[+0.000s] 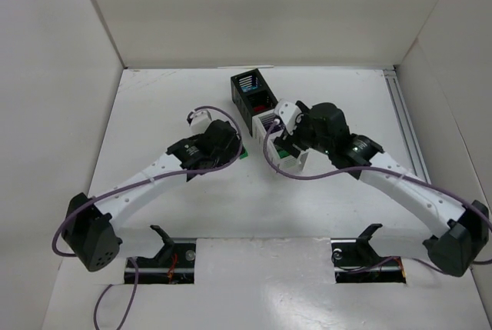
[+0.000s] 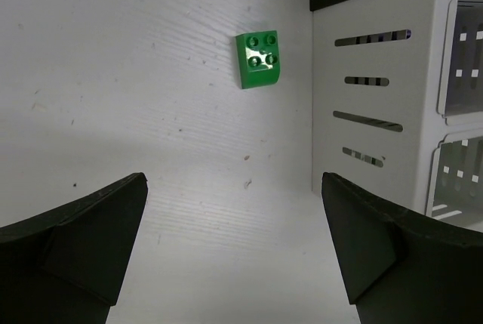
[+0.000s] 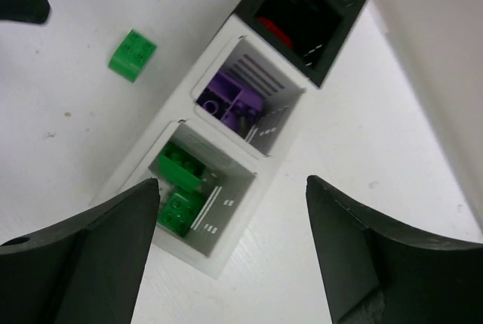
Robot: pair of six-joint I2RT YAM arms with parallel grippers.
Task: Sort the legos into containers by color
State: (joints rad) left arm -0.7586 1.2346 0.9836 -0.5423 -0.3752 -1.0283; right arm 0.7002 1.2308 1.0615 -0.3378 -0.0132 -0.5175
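Note:
One loose green lego point(image 2: 256, 58) lies studs-up on the white table, just left of the containers' white wall point(image 2: 370, 112). It also shows in the right wrist view as the green lego point(image 3: 132, 55). My left gripper point(image 2: 234, 180) stands open over bare table short of this brick, holding nothing. My right gripper point(image 3: 232, 188) hangs open and empty above the nearest white bin point(image 3: 226, 263), where two green legos point(image 3: 179, 165) lie. The adjoining white bin holds purple legos point(image 3: 234, 101). Beyond it a black bin point(image 3: 332, 60) shows a red lego point(image 3: 275, 31).
The row of containers point(image 1: 247, 82) runs diagonally at the table's middle, its farthest black bin showing cyan inside. White walls enclose the table on three sides. A metal rail point(image 1: 401, 115) runs along the right edge. Purple cables loop off both arms.

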